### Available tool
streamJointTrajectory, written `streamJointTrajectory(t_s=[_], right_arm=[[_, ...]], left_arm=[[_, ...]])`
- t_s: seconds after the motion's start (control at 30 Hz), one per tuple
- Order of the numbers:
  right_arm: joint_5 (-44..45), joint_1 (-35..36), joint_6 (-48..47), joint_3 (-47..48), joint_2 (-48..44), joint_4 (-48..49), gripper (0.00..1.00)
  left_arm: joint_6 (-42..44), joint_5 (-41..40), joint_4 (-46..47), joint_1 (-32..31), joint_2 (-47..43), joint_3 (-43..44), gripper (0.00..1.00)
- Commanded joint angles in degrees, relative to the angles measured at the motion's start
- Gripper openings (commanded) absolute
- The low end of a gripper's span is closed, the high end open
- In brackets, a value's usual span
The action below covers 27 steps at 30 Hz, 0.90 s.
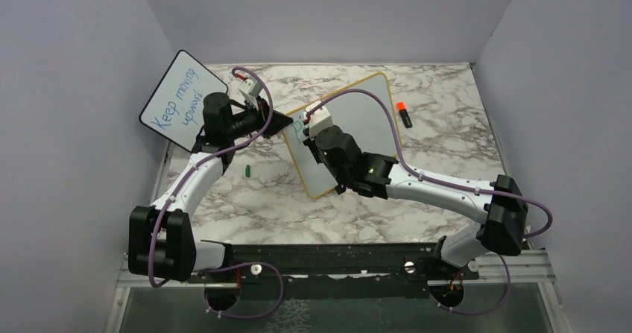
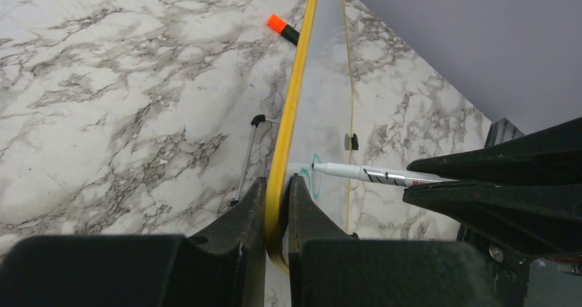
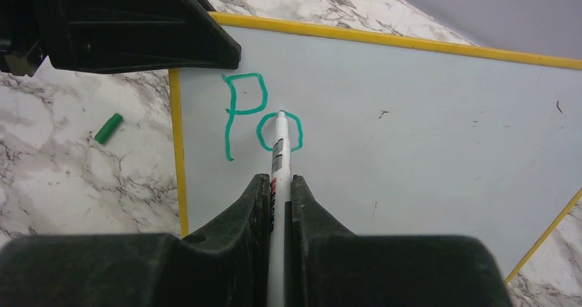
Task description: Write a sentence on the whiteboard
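The whiteboard (image 1: 365,113), yellow-framed, stands tilted on the marble table. My left gripper (image 2: 278,183) is shut on its yellow left edge (image 2: 292,108), near the corner. My right gripper (image 3: 278,180) is shut on a white marker (image 3: 279,149), whose tip touches the board face (image 3: 412,128). The sentence reads as green letters "Po" (image 3: 245,111) at the board's upper left, with the marker tip at the top of the "o". In the top view the left gripper (image 1: 287,121) is at the board's left edge and the right gripper is to its right, over the board face.
A smaller black-framed board with blue "Keep moving upward" (image 1: 177,98) leans at the back left. An orange-capped marker (image 1: 403,114) lies right of the whiteboard. A green cap (image 1: 247,171) lies on the table left of it. Walls close in on three sides.
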Motion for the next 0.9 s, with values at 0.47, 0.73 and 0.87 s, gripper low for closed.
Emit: streamJointTrajectory(t_s=[0.47, 0.73, 0.87], right_arm=[[-3.0, -0.4, -2.6, -0.9, -3.1, -0.4, 0.00], [1.6, -2.0, -3.0, -3.8, -5.3, 0.2, 0.00], [1.7, -2.7, -2.9, -4.8, -6.6, 0.7, 0.00]], left_arm=[[4.6, -1.0, -6.6, -1.7, 0.8, -0.4, 0.00], [4.8, -1.3, -6.9, -1.7, 0.8, -0.4, 0.00], [4.9, -1.6, -7.1, -1.7, 0.9, -0.3, 0.00]])
